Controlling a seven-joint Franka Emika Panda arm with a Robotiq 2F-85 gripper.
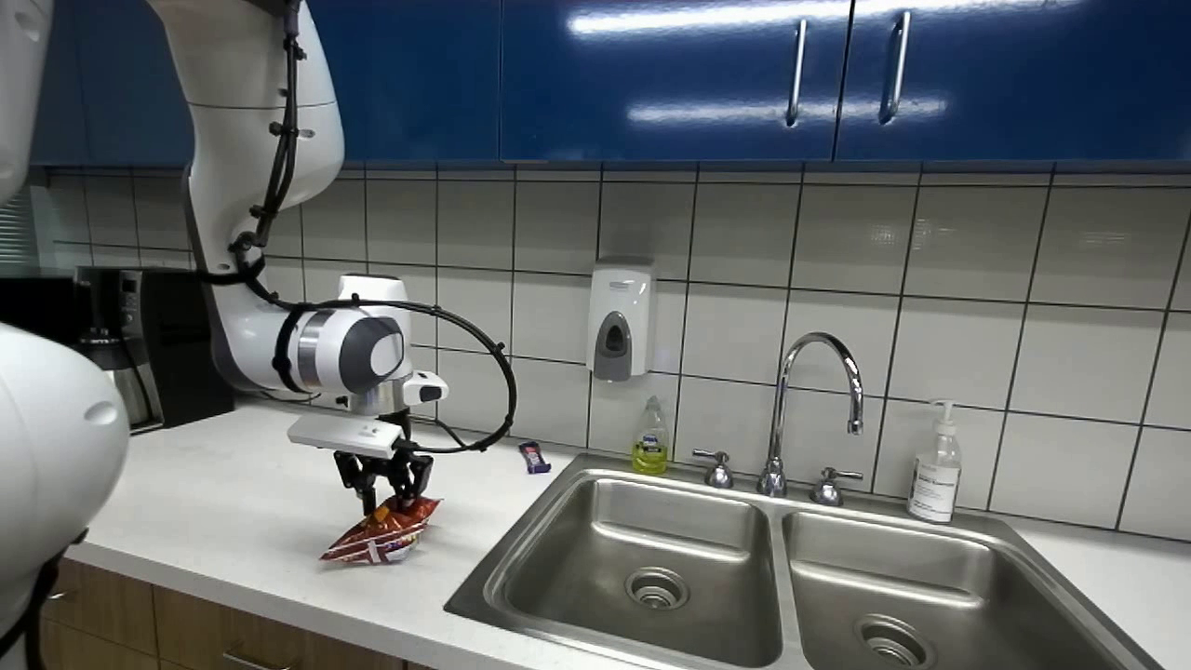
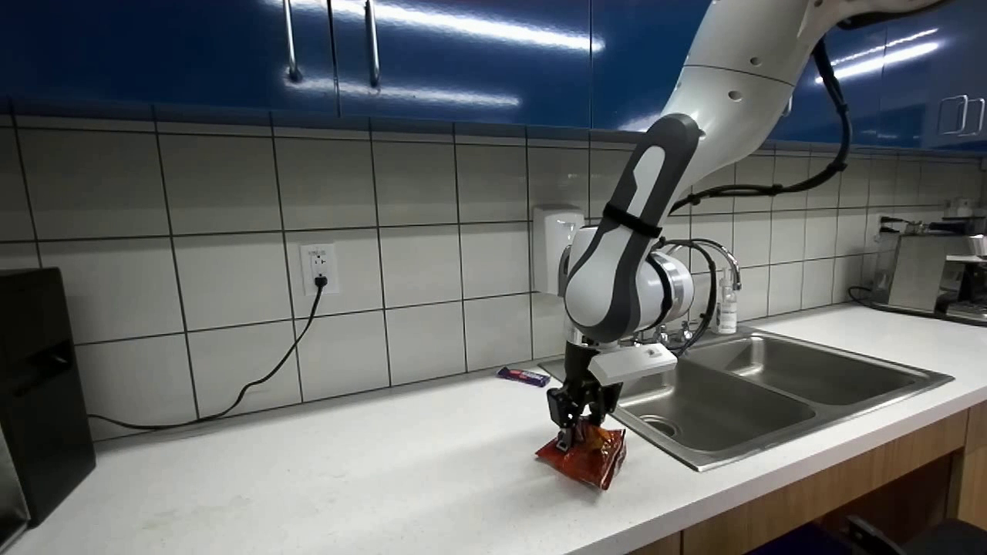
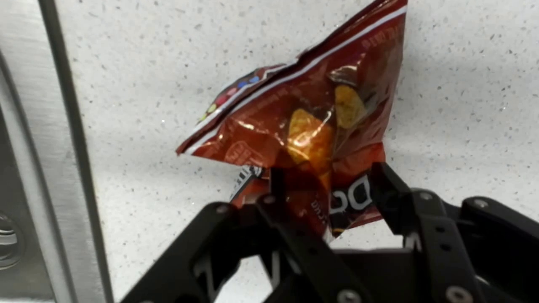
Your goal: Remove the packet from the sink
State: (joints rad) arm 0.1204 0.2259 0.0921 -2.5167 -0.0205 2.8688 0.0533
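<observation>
The packet (image 1: 389,542) is a crinkled red-orange chip bag with white lines. It sits at the counter surface beside the sink (image 1: 787,596), outside the basins; whether it bears fully on the counter I cannot tell. It also shows in an exterior view (image 2: 592,466) and in the wrist view (image 3: 311,134). My gripper (image 1: 389,502) points down at it, also in an exterior view (image 2: 582,433). In the wrist view my fingers (image 3: 328,181) stand partly apart on both sides of the bag, which fills the gap and folds into a ridge. The fingertips are partly hidden.
The sink's steel rim (image 3: 21,25) runs along the left of the wrist view. A purple-wrapped bar (image 1: 534,457) lies near the wall. A green soap bottle (image 1: 650,447), faucet (image 1: 780,428) and pump bottle (image 1: 936,475) stand behind the sink. A black appliance (image 2: 46,401) stands on the counter.
</observation>
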